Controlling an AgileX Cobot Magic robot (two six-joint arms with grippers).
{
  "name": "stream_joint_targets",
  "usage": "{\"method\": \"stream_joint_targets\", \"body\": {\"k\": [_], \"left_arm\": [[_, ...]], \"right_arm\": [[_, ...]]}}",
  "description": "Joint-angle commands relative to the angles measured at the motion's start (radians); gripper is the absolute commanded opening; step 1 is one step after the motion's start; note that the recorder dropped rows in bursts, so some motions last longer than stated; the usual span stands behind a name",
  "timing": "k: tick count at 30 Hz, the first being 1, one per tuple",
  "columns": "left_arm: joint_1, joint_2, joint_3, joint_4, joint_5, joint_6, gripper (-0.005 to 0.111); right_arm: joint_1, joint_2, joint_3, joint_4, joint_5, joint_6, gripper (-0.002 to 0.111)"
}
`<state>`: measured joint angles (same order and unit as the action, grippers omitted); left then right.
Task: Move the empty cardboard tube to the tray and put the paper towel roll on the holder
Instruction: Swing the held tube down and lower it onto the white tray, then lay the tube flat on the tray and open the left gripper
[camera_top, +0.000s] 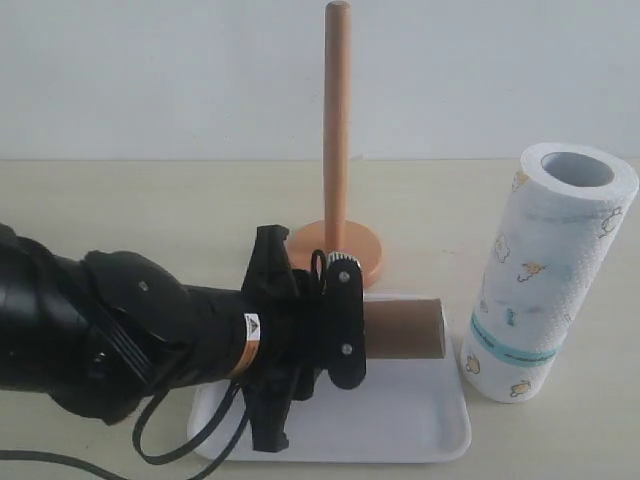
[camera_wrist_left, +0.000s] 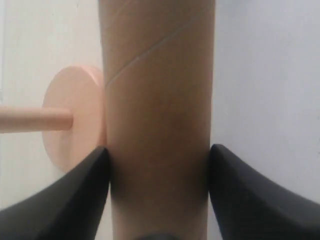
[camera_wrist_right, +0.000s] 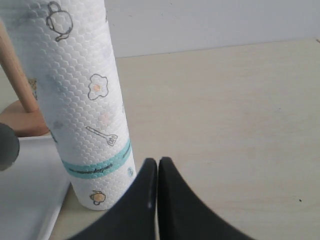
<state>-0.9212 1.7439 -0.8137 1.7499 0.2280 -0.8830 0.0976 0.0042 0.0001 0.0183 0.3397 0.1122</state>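
Left wrist view: left gripper (camera_wrist_left: 158, 150) jaws pinch the empty cardboard tube (camera_wrist_left: 157, 100) between them. Exterior view adds that it lies horizontal over the tray (camera_top: 420, 425). Right wrist view: right gripper (camera_wrist_right: 158, 165) jaws pressed together near the upright paper towel roll (camera_wrist_right: 85, 100).

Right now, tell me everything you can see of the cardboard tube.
The tube is a plain brown cardboard cylinder with a faint spiral seam. It lies level over the back part of the white tray; whether it rests on the tray cannot be told. The left end effector grips it, one black finger pressed against each side, and hides its left part in the exterior view. Its right end sticks out free, apart from the paper roll.
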Motion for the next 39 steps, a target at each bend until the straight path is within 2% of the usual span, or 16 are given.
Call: {"method": "stream_joint_targets", "body": {"k": [1, 8, 17, 22, 39], "left_arm": [[-0.030, 0.028, 0.002, -0.035, 0.052, 0.072, 0.004], [-0.041, 0.031, -0.002, -0.113, 0.060, 0.178, 0.004], [-0.041, 0.037, -0.045, -0.121, 0.060, 0.166, 0.004], [-0.041, 0.061, -0.087, -0.189, 0.031, 0.166, 0.004], [-0.045, 0.129, -0.087, -0.192, 0.038, 0.183, 0.004]], "right_arm": [[-0.006, -0.004, 0.000, -0.001, -0.006, -0.002, 0.000], [-0.006, -0.004, 0.000, -0.001, -0.006, -0.002, 0.000], [-0.006, -0.004, 0.000, -0.001, -0.006, -0.002, 0.000], [-0.006, -0.004, 0.000, -0.001, -0.006, -0.002, 0.000], [-0.006, -0.004, 0.000, -0.001, -0.006, -0.002, 0.000]]}}
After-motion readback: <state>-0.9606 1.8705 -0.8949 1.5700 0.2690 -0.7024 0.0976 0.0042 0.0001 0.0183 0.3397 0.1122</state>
